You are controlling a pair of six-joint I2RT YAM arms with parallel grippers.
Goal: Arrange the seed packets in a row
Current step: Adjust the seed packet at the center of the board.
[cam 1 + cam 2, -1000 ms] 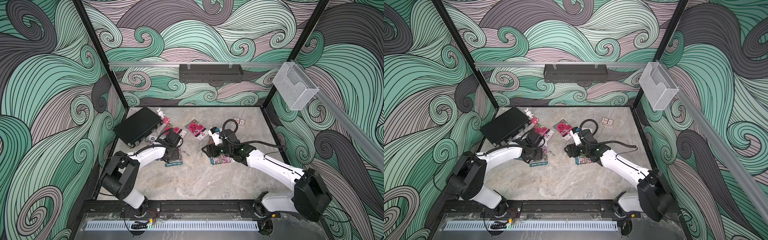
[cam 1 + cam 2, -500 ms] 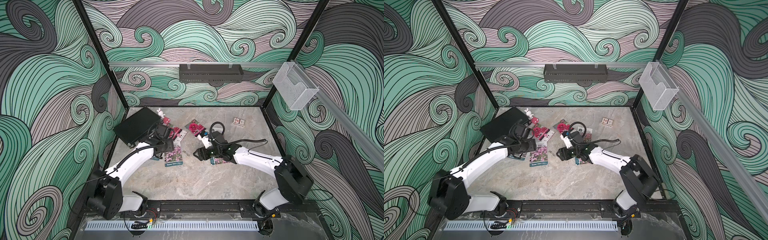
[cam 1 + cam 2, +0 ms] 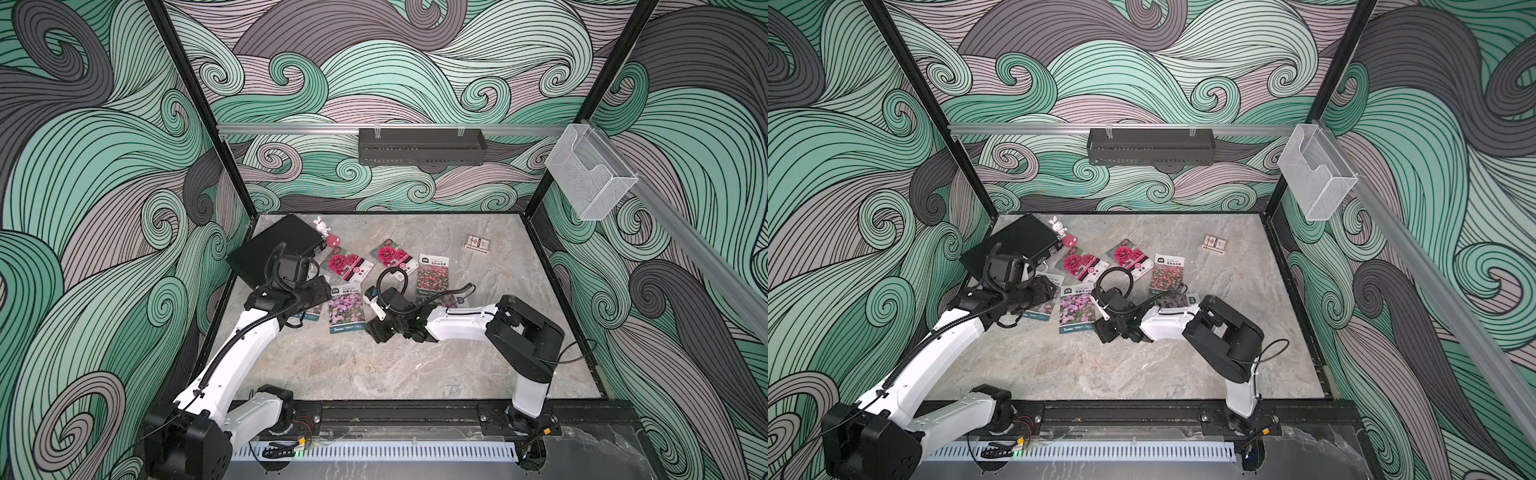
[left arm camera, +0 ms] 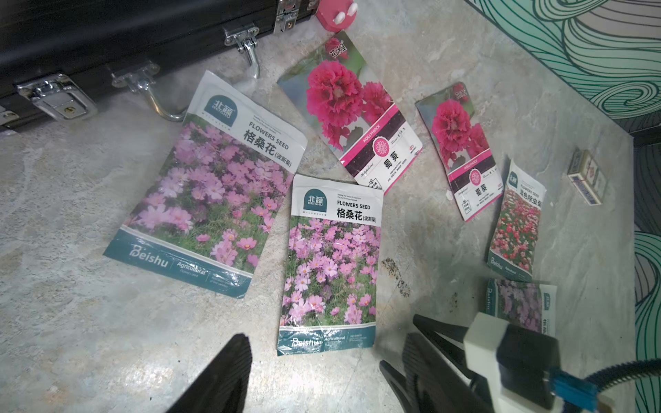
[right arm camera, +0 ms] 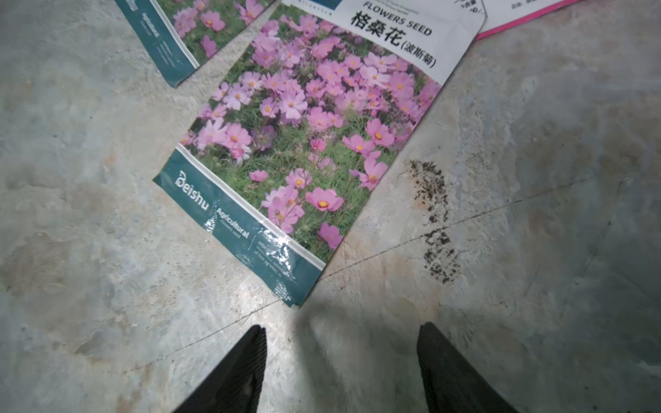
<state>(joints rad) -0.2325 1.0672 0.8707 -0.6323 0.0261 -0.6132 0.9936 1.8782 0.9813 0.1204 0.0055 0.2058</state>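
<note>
Lying flat and face up on the grey tabletop (image 3: 374, 374), toward the far left and middle, not in a row: six seed packets. Closest to the middle, a purple-pink packet (image 3: 346, 308), long side running near to far. Just left of it, tilted and partly hidden under the left arm, a second purple-pink packet (image 3: 309, 313); touching the first or not: unclear. Farther back, both angled, the left magenta packet (image 3: 345, 266) and the right magenta packet (image 3: 392, 257). Right of those, a red-pink field packet (image 3: 433, 276), long side near to far. Just near of that, lying crosswise and mostly covered by the right arm, a third purple-pink packet (image 3: 446, 300).

As for the left tool (image 4: 323, 361): spread apart, holding nothing, raised above the second purple-pink packet. As for the right tool (image 5: 342, 343): likewise spread and empty, low over bare tabletop just near of the middle packet's near right corner, close to a dark speckled stain (image 5: 434, 221).

At the far left, a black case (image 3: 274, 249) with metal latches. By its far right corner, a small white rabbit figure (image 3: 319, 224) and a pink toy (image 3: 332, 241). Far right, well apart from the packets, a small patterned card box (image 3: 477, 243).
</note>
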